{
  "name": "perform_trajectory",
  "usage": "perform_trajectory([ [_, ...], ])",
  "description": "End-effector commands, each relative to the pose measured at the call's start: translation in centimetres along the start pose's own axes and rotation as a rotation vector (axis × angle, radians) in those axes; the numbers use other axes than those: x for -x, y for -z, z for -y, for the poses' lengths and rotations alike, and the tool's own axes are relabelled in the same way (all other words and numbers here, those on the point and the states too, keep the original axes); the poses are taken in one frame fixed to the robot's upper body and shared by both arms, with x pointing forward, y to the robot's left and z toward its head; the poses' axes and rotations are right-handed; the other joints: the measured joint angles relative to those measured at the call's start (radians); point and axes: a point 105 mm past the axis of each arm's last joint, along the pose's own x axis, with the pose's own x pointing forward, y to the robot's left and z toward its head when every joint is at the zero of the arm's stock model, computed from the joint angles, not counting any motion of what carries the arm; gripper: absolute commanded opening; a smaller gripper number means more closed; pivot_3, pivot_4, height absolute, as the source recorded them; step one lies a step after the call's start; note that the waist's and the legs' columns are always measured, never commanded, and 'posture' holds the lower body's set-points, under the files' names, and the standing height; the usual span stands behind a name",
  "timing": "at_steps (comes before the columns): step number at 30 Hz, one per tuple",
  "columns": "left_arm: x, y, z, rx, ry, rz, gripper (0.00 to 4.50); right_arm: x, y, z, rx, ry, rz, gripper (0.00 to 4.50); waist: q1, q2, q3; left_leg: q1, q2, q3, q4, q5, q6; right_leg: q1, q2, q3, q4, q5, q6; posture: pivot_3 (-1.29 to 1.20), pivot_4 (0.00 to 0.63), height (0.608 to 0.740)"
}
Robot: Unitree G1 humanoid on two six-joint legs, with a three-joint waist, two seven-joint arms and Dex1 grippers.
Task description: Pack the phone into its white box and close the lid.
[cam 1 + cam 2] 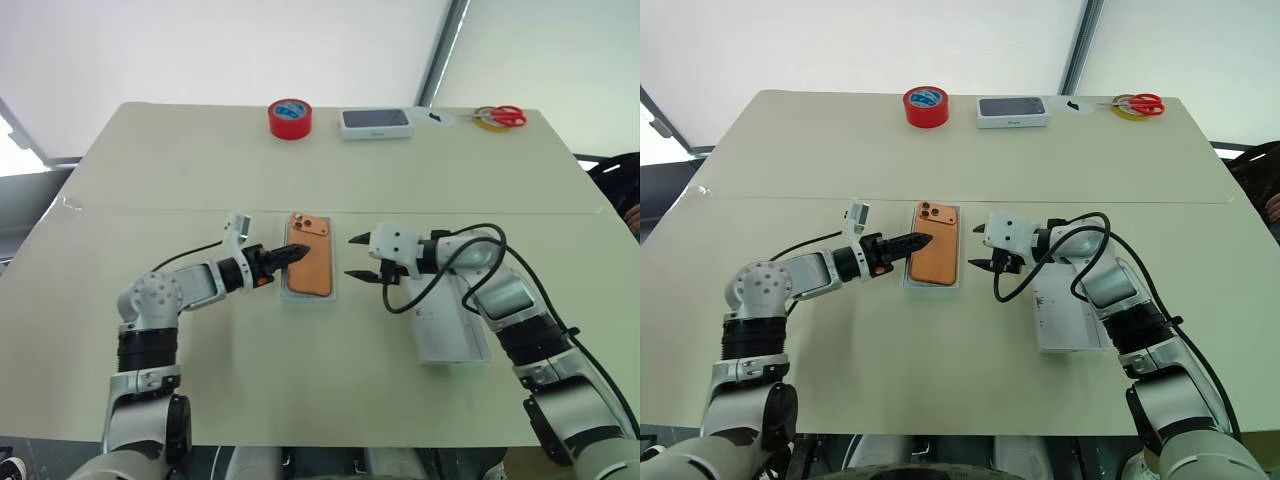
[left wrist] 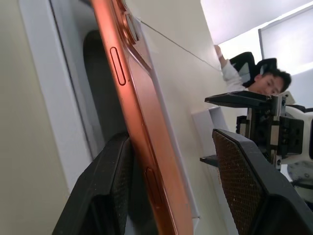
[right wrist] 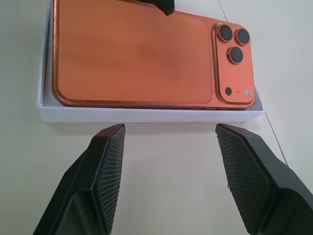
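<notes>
The flat orange phone point(image 3: 137, 56) lies back-up in the shallow white cardboard box point(image 3: 146, 115) between both grippers. The left gripper point(image 1: 290, 256) is open at the phone's edge; the right gripper point(image 1: 360, 256) hovers open just beside the box, and the white lid point(image 1: 450, 335) lies under its arm.

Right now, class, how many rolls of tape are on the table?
2. A red roll lies at the far edge, left of the small box. A yellow roll lies at the far right corner under the scissors. None seem hidden.
</notes>
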Motion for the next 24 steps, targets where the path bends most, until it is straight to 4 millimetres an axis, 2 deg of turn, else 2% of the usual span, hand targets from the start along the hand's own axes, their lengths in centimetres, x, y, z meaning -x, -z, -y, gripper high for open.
perform_trajectory([
  [1, 1.2, -1.1, 0.6, -0.069, -0.007, 0.026, 2.6, 0.2, -0.9, 0.7, 0.02, 0.028, 0.031, 3.09, 0.0, 0.0, 0.0, 0.0, 0.0, 0.0, 0.0, 0.0, 0.0, 0.0, 0.0, 0.0, 0.0, 0.0, 0.0, 0.0, 0.15, 0.73],
  [5, 2.1, -2.0, -0.2, -0.187, -0.096, 0.055, 2.6, 0.1, -0.6, 0.7, 0.018, 0.026, 0.018, 3.09, 0.001, 0.0, 0.0, 0.0, 0.0, 0.0, 0.0, 0.0, 0.0, 0.0, 0.0, 0.0, 0.0, 0.0, 0.0, 0.0, 0.15, 0.73],
  [6, 2.4, -2.6, -0.6, -0.207, -0.123, 0.086, 2.38, 0.1, -0.5, 0.9, -0.004, 0.029, 0.016, 2.84, 0.002, 0.0, 0.0, 0.0, 0.0, 0.0, 0.0, 0.0, 0.0, 0.0, 0.0, 0.0, 0.0, 0.0, 0.0, 0.0, 0.15, 0.73],
  [8, 2.7, -3.2, -1.4, -0.273, -0.186, 0.102, 1.77, 0.0, -0.3, 1.3, -0.008, 0.046, 0.007, 2.22, 0.003, 0.0, 0.0, 0.0, 0.0, 0.0, 0.0, 0.0, 0.0, 0.001, 0.0, 0.0, 0.0, 0.0, 0.0, 0.0, 0.15, 0.73],
  [11, 3.2, -3.7, -2.6, -0.481, -0.278, 0.099, 0.23, -0.2, -0.2, 2.2, 0.01, 0.094, -0.004, 0.64, 0.0, 0.0, 0.0, 0.0, 0.0, 0.0, 0.0, 0.0, 0.0, 0.0, 0.0, 0.0, 0.0, 0.0, 0.0, 0.0, 0.15, 0.73],
  [12, 3.2, -4.0, -3.1, -0.497, -0.307, 0.109, 0.0, -0.3, 0.0, 2.4, 0.021, 0.105, -0.016, 0.11, 0.0, 0.0, 0.0, 0.0, 0.0, 0.001, -0.001, 0.0, 0.0, 0.0, 0.0, 0.0, 0.0, 0.0, 0.0, 0.0, 0.15, 0.73],
  [14, 3.0, -4.3, -3.6, -0.541, -0.34, 0.11, 0.0, -0.6, 0.3, 2.5, 0.041, 0.112, -0.034, 0.04, 0.002, 0.0, 0.0, 0.0, 0.0, 0.001, -0.001, 0.0, 0.0, -0.001, 0.0, 0.0, 0.0, 0.0, 0.0, 0.0, 0.15, 0.73],
  [16, 2.1, -3.4, -3.9, -0.654, -0.349, 0.037, 0.0, -1.2, 0.7, 2.1, 0.075, 0.108, -0.056, 0.04, 0.003, 0.0, 0.0, 0.0, 0.0, 0.001, -0.001, 0.0, 0.0, 0.0, 0.0, 0.0, -0.001, 0.0, 0.0, 0.0, 0.15, 0.73],
  [24, -1.2, -0.3, -4.2, -0.788, -0.284, -0.115, 0.0, -2.7, 1.4, 0.4, 0.15, 0.059, -0.084, 0.04, 0.003, 0.001, 0.0, 0.0, -0.001, 0.001, -0.001, 0.0, 0.0, 0.0, 0.0, 0.0, 0.0, 0.0, 0.0, 0.0, 0.15, 0.73],
])
